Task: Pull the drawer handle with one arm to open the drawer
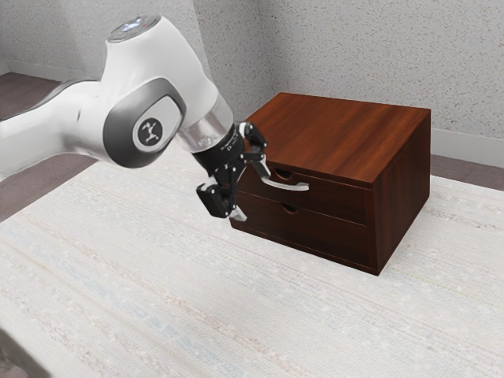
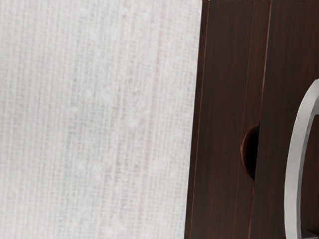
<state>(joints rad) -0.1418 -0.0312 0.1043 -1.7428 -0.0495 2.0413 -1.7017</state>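
A dark wooden cabinet (image 1: pixel 339 134) with two drawers stands on the table. The upper drawer (image 1: pixel 331 197) carries a curved silver handle (image 1: pixel 287 185), and its front looks flush with the cabinet. My black gripper (image 1: pixel 252 191) is open at the handle's end toward the exterior view's left. Its fingers stand wide apart, the upper fingertip (image 1: pixel 264 167) right by that end. In the wrist view the grey handle (image 2: pixel 301 169) arcs close by the hand, beside the dark drawer front (image 2: pixel 224 124) and a rounded notch (image 2: pixel 250 157) in the seam between the drawers.
The lower drawer (image 1: pixel 315 228) has no handle, just a small notch at its top edge. The table (image 1: pixel 197 299) is covered with a pale woven cloth. A grey wall rises behind the cabinet.
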